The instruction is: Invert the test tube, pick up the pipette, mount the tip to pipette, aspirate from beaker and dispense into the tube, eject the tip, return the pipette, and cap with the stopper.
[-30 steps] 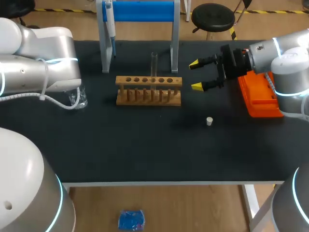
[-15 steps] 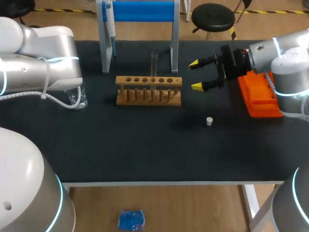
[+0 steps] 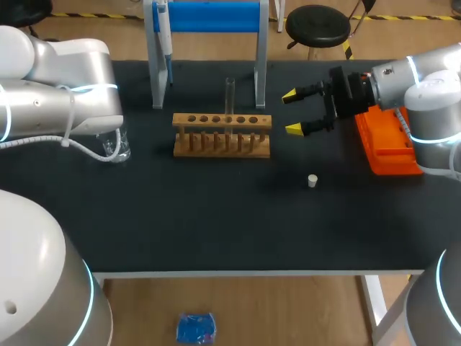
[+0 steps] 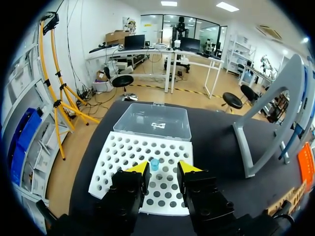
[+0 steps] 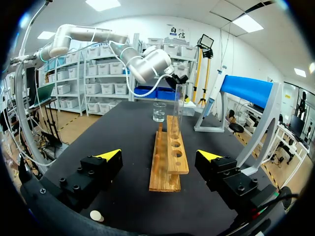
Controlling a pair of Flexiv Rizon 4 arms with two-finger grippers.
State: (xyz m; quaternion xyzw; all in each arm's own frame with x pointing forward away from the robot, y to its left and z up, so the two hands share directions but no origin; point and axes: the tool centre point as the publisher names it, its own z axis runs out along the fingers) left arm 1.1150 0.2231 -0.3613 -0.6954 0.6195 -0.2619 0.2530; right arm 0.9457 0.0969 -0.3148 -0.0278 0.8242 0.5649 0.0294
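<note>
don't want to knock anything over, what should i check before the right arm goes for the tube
1. Right gripper open, facing the rack: ok.
2. Test tube upright in the rack: ok.
3. Tube's open end up: ok.
4. Pipette hanging on its stand: ok.
5. Stopper lying apart from the right gripper: ok.
6. Left gripper open over the tip tray: ok.

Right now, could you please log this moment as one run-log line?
test tube: upright in rack | pipette: on stand | stopper: on table | left tool: open over tip box | right tool: open, facing rack
</note>
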